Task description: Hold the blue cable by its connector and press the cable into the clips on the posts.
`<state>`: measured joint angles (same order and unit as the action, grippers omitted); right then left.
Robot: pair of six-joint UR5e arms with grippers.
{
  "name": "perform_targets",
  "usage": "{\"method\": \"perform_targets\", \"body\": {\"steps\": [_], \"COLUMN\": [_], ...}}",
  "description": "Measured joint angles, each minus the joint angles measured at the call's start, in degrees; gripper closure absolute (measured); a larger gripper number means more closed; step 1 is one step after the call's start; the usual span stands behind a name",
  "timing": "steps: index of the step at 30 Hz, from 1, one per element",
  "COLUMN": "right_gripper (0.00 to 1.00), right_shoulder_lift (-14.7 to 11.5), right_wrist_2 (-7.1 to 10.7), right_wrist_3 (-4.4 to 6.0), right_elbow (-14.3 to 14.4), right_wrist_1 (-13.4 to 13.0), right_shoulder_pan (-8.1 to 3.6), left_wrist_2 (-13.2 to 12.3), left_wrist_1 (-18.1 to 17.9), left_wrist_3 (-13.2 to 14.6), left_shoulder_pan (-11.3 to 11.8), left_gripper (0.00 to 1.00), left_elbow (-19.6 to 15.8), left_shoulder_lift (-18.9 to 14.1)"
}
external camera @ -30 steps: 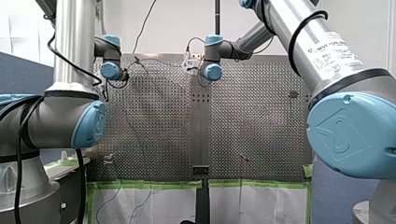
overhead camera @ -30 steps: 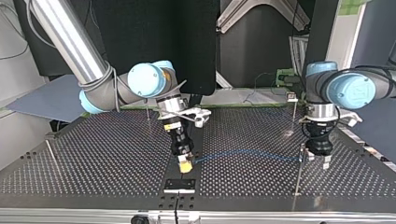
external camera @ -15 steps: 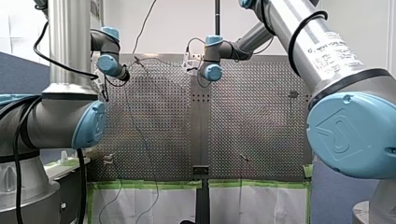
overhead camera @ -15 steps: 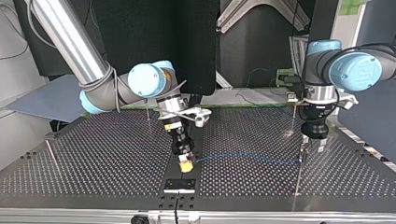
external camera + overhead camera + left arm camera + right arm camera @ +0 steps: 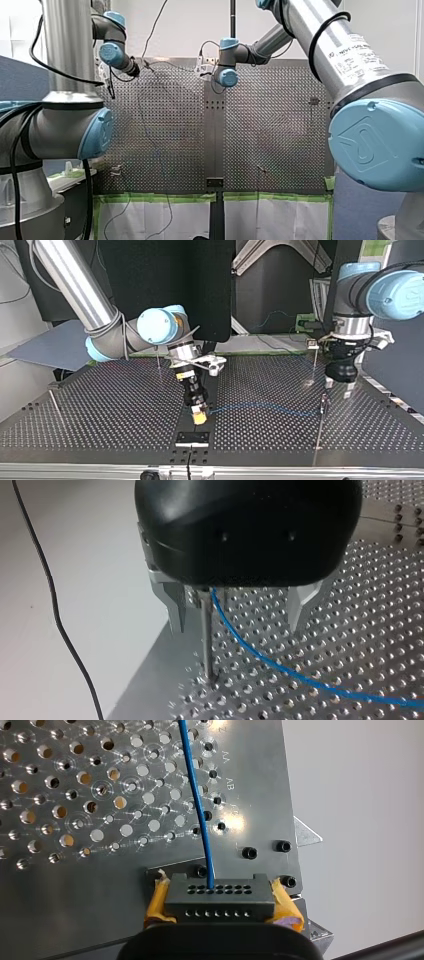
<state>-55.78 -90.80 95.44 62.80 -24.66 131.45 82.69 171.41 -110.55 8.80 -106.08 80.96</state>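
**Setting.** Perforated metal desk [image 5: 100, 405], with dark panels behind it in the top view and green tape [image 5: 160, 197] along one edge in the front view.

**Right gripper** [image 5: 199, 416]. Stands near the desk's front edge at the middle of the top view, pointing down. Its jaws are closed on the connector [image 5: 220, 901], a dark block with rows of small holes. The yellow pads [image 5: 157, 902] press against the block's two ends.

**Blue cable** [image 5: 260, 406]. Leaves the connector's hole row and runs low over the desk toward the top view's right. It reaches the top of a thin post [image 5: 319, 427]. The left gripper's body hides the join in the left wrist view.

**Left gripper** [image 5: 338, 388]. Hangs just above that post's top. Its jaws are wide open and hold nothing. In the left wrist view the post stands between the metal fingers [image 5: 176, 611], nearer one of them and touching neither.

**Other fittings.**
- Second post [image 5: 314, 362], farther back, behind the left gripper.
- Third post [image 5: 158, 360], behind my right arm.
- Leaning rod [image 5: 56, 409], at the top view's left.
- Black plate [image 5: 192, 438], in front of the right gripper.
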Motion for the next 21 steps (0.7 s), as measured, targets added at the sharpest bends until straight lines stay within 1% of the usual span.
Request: {"method": "perform_targets", "body": {"steps": [5,11,21], "right_gripper": [0.98,0.98,0.98], "right_shoulder_lift": [0.00,0.00,0.00], "right_wrist_2": [0.00,-0.05,-0.17], "right_wrist_3": [0.03,0.07,0.09], "right_elbow": [0.00,0.01,0.08], "right_wrist_1": [0.10,0.32,0.59], "right_shoulder_pan": [0.00,0.00,0.00], "left_wrist_2": [0.01,-0.05,-1.11], "left_wrist_1": [2.21,3.75,3.79], "left_wrist_3": [1.06,3.51,8.67], "left_shoulder_pan": [-0.04,-0.40,-1.54], "left_gripper": [0.00,0.00,0.00], "left_elbow": [0.00,0.00,0.01], "left_shoulder_lift": [-2.29,-2.80,-3.26]}}
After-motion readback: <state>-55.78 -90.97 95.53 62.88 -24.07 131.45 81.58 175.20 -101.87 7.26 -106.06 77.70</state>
